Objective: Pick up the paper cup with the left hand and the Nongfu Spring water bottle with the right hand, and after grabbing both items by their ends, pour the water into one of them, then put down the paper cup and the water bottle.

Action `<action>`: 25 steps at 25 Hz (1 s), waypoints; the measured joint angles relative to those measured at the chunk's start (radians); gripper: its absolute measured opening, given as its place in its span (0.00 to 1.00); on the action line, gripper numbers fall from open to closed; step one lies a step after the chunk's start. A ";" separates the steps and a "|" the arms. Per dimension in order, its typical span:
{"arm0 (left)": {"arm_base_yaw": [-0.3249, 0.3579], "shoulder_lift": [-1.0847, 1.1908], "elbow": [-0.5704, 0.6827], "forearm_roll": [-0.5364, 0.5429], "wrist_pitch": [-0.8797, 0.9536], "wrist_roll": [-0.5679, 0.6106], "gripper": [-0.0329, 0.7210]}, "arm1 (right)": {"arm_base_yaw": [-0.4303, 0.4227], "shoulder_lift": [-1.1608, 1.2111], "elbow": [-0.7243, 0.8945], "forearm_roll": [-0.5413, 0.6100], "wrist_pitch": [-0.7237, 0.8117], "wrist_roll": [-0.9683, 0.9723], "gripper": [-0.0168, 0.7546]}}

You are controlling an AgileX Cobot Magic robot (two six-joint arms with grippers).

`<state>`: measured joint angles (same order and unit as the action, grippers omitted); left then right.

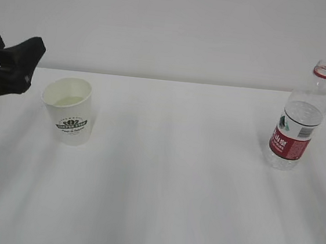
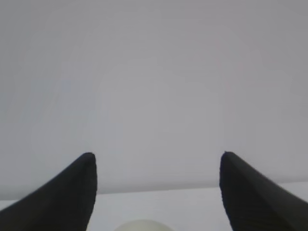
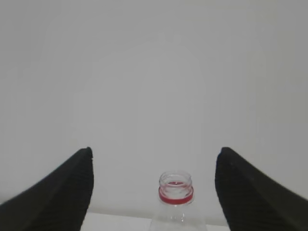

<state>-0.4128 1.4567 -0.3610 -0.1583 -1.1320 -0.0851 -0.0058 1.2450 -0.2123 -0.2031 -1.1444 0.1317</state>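
White tabletop (image 1: 169,175) all the way across, and the two items sit well apart on it. Over on the left stands the small white tapered paper cup (image 1: 68,110) with its black logo facing us, upright, mouth open, something pale at the bottom that I can't make out. Just beside it, up and to the left, hovers the black left hand (image 1: 19,60), not touching the cup; from its wrist camera the two dark fingers (image 2: 62,197) stand wide apart with only the cup's rim (image 2: 142,225) peeking in below. Far right, the clear ribbed Nongfu Spring water bottle (image 1: 300,122) with the red label stands upright, cap off, red neck ring showing. The right hand (image 3: 154,192) is spread wide too, fingers either side of the bottle neck (image 3: 176,190), clear of it.
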 joint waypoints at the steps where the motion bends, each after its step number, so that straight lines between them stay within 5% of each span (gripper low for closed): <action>1: 0.000 -0.013 -0.010 0.000 0.020 0.000 0.81 | 0.000 -0.011 0.000 0.011 0.000 0.002 0.79; 11: 0.000 -0.123 -0.074 0.000 0.183 0.000 0.81 | 0.000 -0.113 -0.047 0.037 0.098 0.020 0.79; 25: 0.000 -0.329 -0.154 0.010 0.489 0.000 0.81 | 0.000 -0.346 -0.237 0.037 0.470 0.025 0.79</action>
<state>-0.4128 1.1282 -0.5147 -0.1479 -0.6427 -0.0851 -0.0058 0.8988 -0.4491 -0.1658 -0.6742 0.1566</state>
